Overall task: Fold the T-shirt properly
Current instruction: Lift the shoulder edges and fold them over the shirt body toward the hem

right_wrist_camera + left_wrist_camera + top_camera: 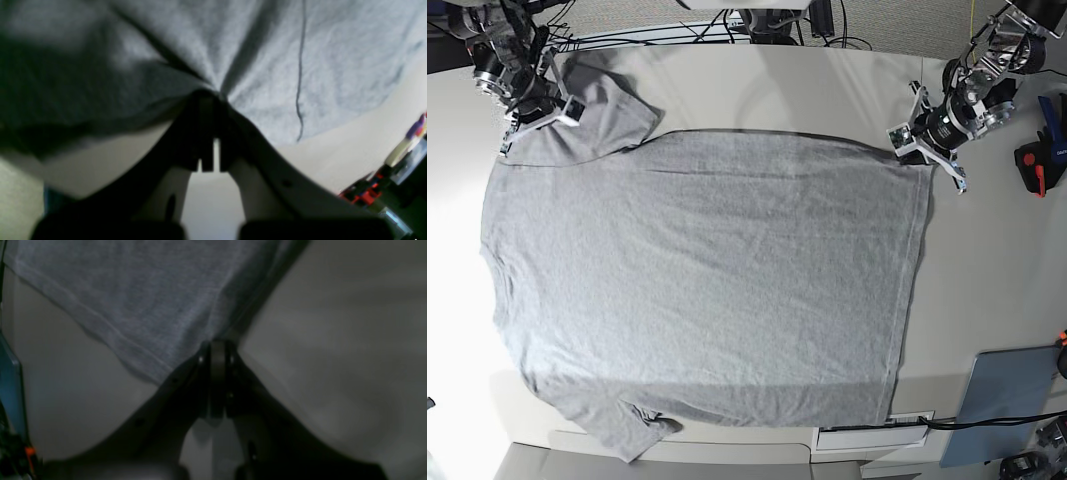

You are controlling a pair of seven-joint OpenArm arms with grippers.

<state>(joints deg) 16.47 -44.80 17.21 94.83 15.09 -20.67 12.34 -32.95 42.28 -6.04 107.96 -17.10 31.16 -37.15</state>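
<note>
The T-shirt (707,280) lies spread across the table (987,260) with its far side held up by both grippers. The left gripper (924,152) is clamped on its far-right hem corner. The right gripper (515,135) is clamped on its far-left shoulder area.

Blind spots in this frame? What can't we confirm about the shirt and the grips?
- T-shirt underside: base view shows only the plain top face; any print is hidden underneath.
- Left gripper: left wrist view is dark and blurred; how much fabric is pinched is unclear.
- Right gripper: shadowed cloth covers the jaw tips in the right wrist view.
- Shirt's extent: cut off by both wrist views' edges.
</note>
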